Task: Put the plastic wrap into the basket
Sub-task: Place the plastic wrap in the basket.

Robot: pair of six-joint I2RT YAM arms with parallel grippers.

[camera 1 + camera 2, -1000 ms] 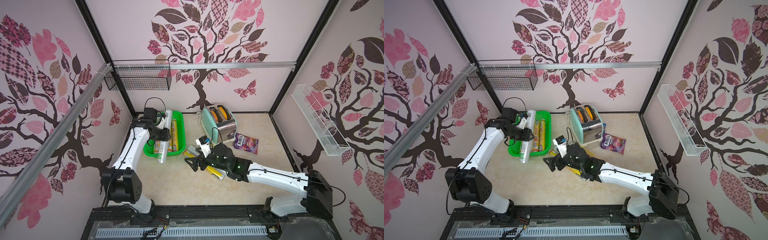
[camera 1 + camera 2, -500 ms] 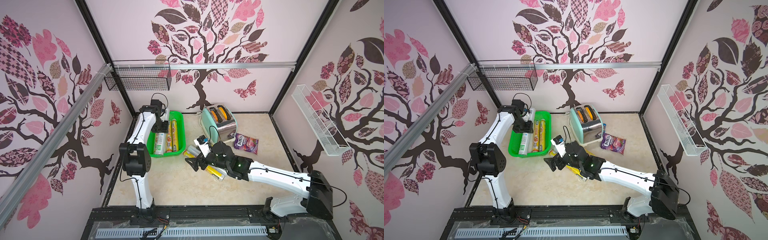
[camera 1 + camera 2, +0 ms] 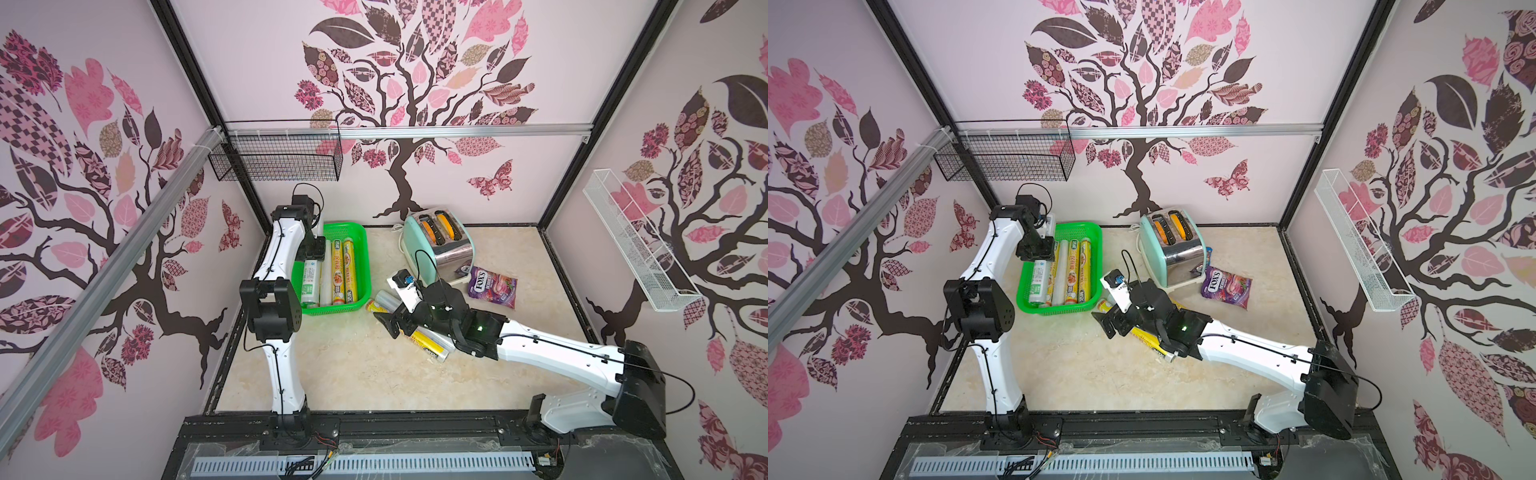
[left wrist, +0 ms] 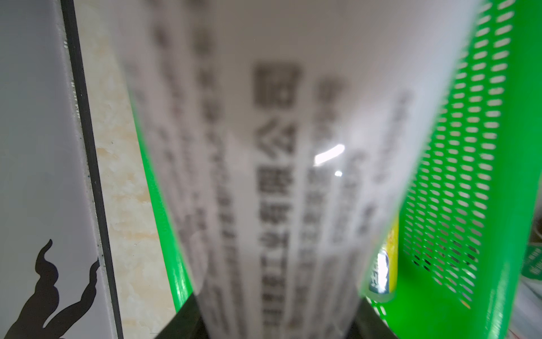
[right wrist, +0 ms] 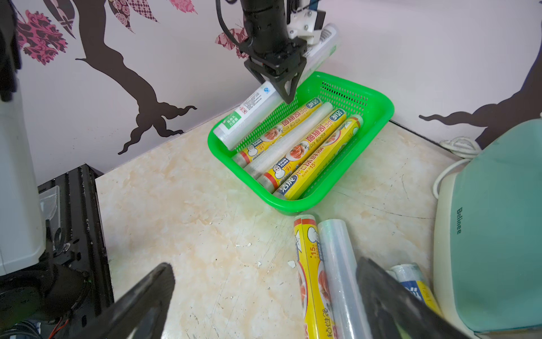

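Left fingers pinch a white roll with green print. That roll hangs tilted over one long side of the green basket. Its far end is higher and its near end is low at the basket's corner. I cannot tell if the low end touches the rim. Four more rolls lie flat side by side in the basket, three yellow and one clear. Right fingers are spread wide and hold nothing. They hang well up over the table, near the basket. A yellow roll and a clear roll lie touching on the table between those spread fingers, closer to one of them. Another roll peeks out behind that finger, next to the toaster. So the job looks a bit more than half done. The step now, I think, is putting the white roll in. Next, the left fingers should go down a little and move in over the basket, so the roll lies flat by the others, and then let go. If they let go too high or too far out, the roll may tip over the rim and land outside. After that, the right fingers can close on the yellow roll around its middle.
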